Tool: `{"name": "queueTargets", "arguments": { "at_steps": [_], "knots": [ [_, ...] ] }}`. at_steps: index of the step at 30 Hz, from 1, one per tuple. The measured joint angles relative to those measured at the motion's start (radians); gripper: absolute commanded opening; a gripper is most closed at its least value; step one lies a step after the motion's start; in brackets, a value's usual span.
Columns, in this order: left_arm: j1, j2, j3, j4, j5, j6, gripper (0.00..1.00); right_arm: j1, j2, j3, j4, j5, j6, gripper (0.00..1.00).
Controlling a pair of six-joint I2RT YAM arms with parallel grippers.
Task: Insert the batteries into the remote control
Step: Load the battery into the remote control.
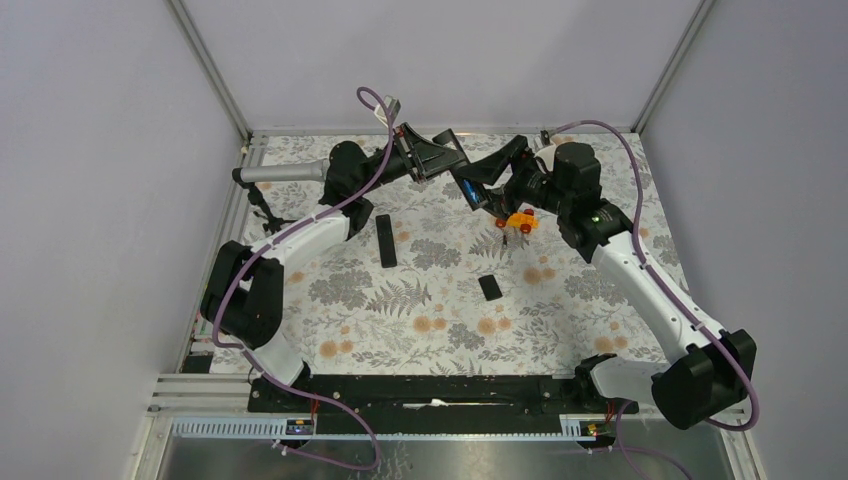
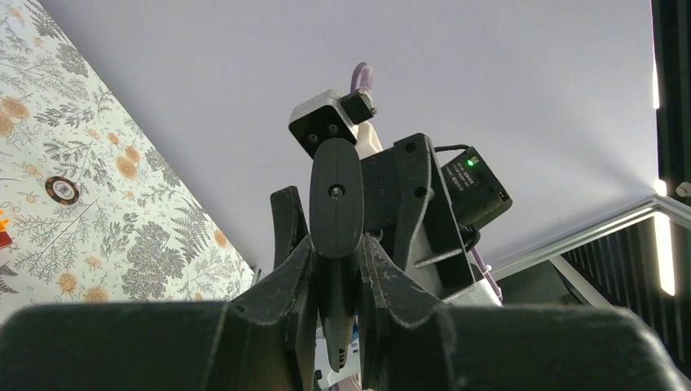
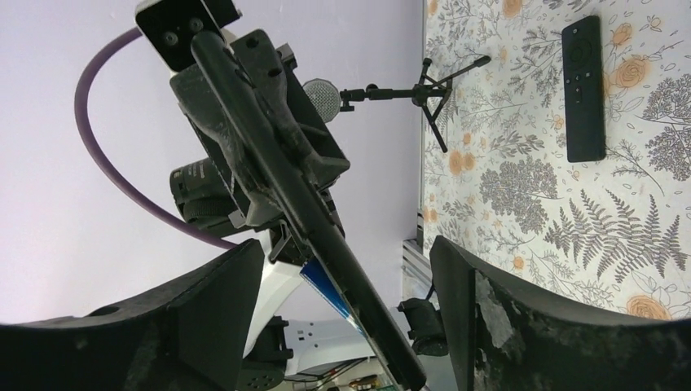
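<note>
Left tool (image 2: 336,273) clamped on long slim black remote control (image 2: 336,191), aloft. Right tool (image 3: 349,273) wide, straddling it untouched. Small black cover (image 1: 490,288), orange toy block (image 1: 519,221) on surface (image 1: 400,330).

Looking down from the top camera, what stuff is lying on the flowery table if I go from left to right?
black remote lying flat → small black cover → orange toy block with red knobs
</note>
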Motion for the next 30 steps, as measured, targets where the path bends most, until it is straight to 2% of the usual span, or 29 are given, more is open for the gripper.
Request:
{"name": "queueTargets", "arguments": {
  "at_steps": [5, 11, 17, 30],
  "knots": [
    [0.0, -0.002, -0.008, 0.026, 0.0, -0.001, 0.0, -0.013, 0.0, -0.026, 0.043, -0.013, 0.04, 0.71],
    [0.0, -0.002, -0.013, 0.042, -0.004, -0.003, 0.0, -0.013, 0.0, -0.04, 0.07, -0.033, 0.057, 0.69],
    [0.0, -0.002, -0.013, 0.047, -0.007, -0.005, 0.0, -0.013, 0.0, -0.048, 0.074, -0.039, 0.057, 0.56],
    [0.0, -0.005, -0.007, -0.04, -0.016, -0.031, 0.0, -0.016, -0.001, -0.077, 0.102, -0.05, 0.047, 0.46]
  ]
}}
